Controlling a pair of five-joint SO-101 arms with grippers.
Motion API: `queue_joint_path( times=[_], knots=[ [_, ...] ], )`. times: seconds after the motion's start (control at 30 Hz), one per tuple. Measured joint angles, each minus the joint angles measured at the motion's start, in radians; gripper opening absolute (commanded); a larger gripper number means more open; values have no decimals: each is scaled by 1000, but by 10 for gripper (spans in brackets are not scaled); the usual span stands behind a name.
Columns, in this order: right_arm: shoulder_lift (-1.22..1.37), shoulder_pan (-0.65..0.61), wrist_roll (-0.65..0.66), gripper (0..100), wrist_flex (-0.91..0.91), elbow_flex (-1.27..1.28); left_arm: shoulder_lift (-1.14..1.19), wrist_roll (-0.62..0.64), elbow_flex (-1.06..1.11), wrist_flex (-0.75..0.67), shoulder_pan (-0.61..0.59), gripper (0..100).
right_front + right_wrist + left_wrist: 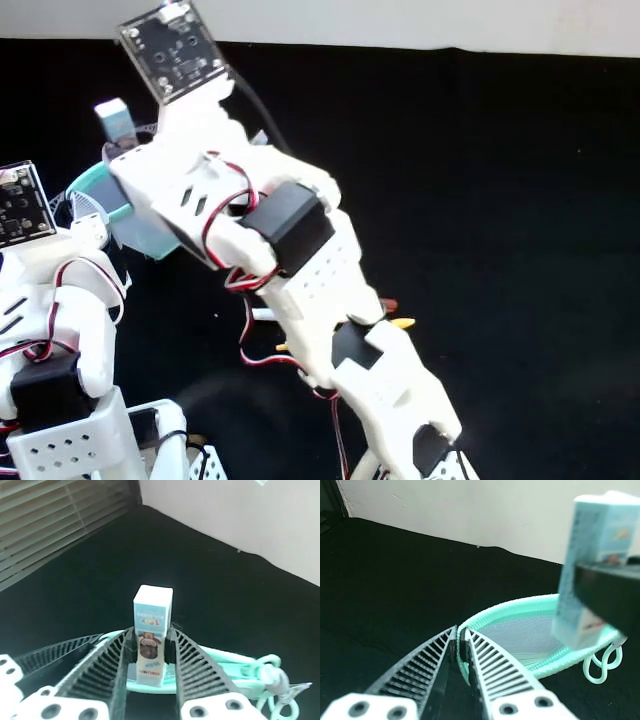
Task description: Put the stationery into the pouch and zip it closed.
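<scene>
Right wrist view up first, and the right gripper (151, 632) has its fingers pressed against both sides of the eraser (152, 612). It stands upright in the grip, with its top end well clear of the fingertips. Right below it lies the mint-green pouch (240, 666), zip undone and mouth gaping.

Over to the left wrist view: the left gripper (460, 633) has its fingers drawn almost together, pinching the near rim of the pouch (520, 630) and holding that edge up. The pale striped lining shows inside. The eraser (590, 565) hangs over the far side of the opening. Whether its lower end touches the lining, I cannot tell. A cord loop (602, 662) dangles off the pouch's end onto the black worktop (385, 580).

From the high view, the right arm stretches across to the far left corner, with the eraser (114, 120) poking up just above the pouch (90, 188). Near that arm's middle, a few slim items (400, 323) lie on the worktop (480, 200), half hidden beneath it and well apart from the pouch.
</scene>
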Motion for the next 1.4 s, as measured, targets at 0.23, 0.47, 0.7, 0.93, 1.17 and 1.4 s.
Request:
queue_joint_path(
  times=[0.23, 0.47, 0.7, 0.93, 1.17, 1.4],
  knots=[
    [46, -6, 0, 8, 0, 0, 0, 0, 0, 0, 0, 7],
    [106, -8, 0, 8, -26, 0, 3, 0, 0, 0, 0, 7],
    [127, -9, 0, 12, -26, 0, -5, 2, 49, -5, 0, 7],
    [127, -11, 0, 118, -18, 0, -5, 2, 49, -6, 0, 7],
    [127, -29, -3, 276, 5, -2, -5, 2, 51, -6, 2, 7],
    [60, -29, -3, 275, 15, -2, -5, 2, 51, -6, 2, 7]
  ],
)
